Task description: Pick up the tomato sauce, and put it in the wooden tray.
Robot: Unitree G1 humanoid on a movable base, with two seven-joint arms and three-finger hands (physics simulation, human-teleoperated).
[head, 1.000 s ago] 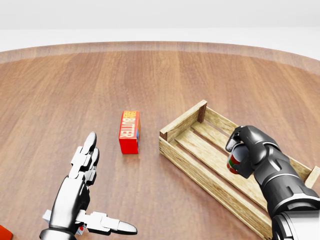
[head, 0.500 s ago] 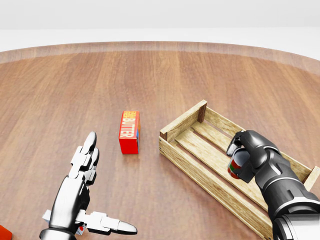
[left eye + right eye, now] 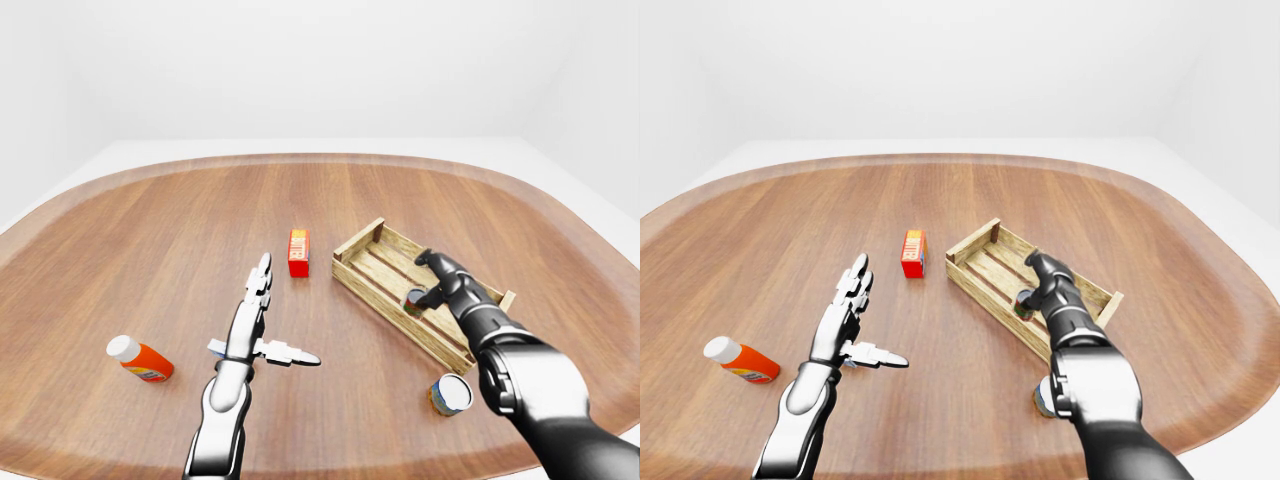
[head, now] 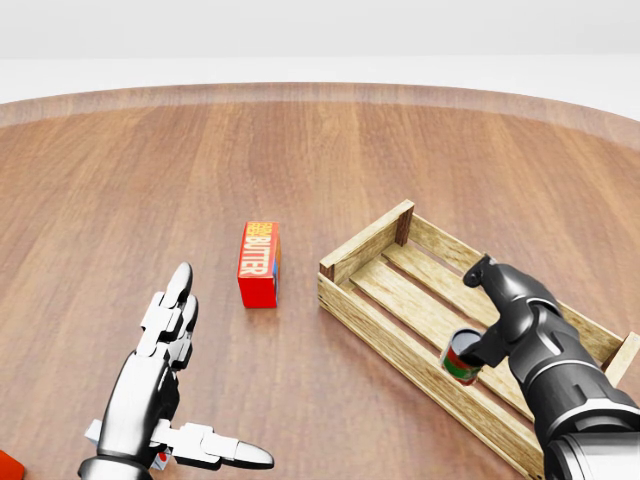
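- Right hand [image 4: 497,318] is over the wooden tray [image 4: 385,243], fingers spread apart — not clamped on anything.
- Tomato sauce [image 4: 461,357] is in the tray, tilted, just below and left of the right hand's fingers in the head view; contact with the fingers cannot be told.
- Left hand [image 4: 165,385] is held flat, fingers straight and apart, thumb out to the side, empty.
- Butter box [image 4: 258,263] stands above the left hand, left of the tray.
- Orange bottle [image 3: 141,359] lies left of the left hand; a second can [image 3: 451,393] lies below the tray, beside the right forearm.
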